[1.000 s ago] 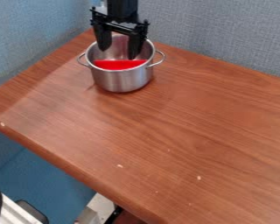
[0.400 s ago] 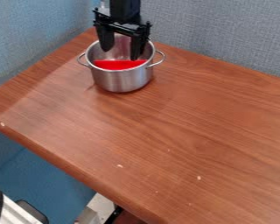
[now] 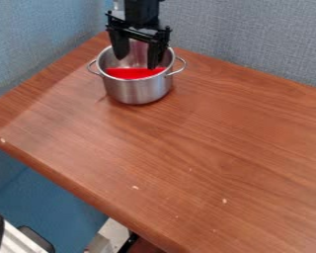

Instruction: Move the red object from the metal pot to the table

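A small shiny metal pot (image 3: 137, 87) with two side handles stands near the far left corner of the reddish-brown wooden table (image 3: 188, 158). Inside it lies the red object (image 3: 130, 71), its bright red top showing through the pot's mouth. My gripper (image 3: 135, 59) hangs straight down over the pot, open, with its two dark fingers (image 3: 118, 44) spread wide and their tips dipping into the pot on either side of the red object. Whether the tips touch the red object I cannot tell.
A grey-blue wall rises right behind the pot and the arm. The table's left edge runs close to the pot's left handle (image 3: 96, 68). Bare wood stretches to the front and right of the pot.
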Controlling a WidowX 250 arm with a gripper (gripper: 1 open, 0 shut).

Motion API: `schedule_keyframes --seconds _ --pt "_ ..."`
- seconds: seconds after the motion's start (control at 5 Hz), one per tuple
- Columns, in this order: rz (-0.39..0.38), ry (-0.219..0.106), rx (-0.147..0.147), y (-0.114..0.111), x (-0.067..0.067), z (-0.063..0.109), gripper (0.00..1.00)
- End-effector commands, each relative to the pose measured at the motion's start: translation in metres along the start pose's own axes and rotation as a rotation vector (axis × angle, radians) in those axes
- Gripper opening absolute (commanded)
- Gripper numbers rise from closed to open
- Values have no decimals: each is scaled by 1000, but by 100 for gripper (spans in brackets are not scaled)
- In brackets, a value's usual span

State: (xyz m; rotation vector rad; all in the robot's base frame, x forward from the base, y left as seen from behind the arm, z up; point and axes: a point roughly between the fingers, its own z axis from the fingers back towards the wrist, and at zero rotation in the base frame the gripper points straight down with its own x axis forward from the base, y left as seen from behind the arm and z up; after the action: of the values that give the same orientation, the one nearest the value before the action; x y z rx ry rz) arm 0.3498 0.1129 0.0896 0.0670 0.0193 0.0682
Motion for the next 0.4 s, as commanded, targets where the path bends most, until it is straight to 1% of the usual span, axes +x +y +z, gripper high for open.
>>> schedule_keyframes --seconds 0.0,0.2 --pt "5 -59 21 5 8 17 100" --pt "9 -59 22 6 9 16 100"
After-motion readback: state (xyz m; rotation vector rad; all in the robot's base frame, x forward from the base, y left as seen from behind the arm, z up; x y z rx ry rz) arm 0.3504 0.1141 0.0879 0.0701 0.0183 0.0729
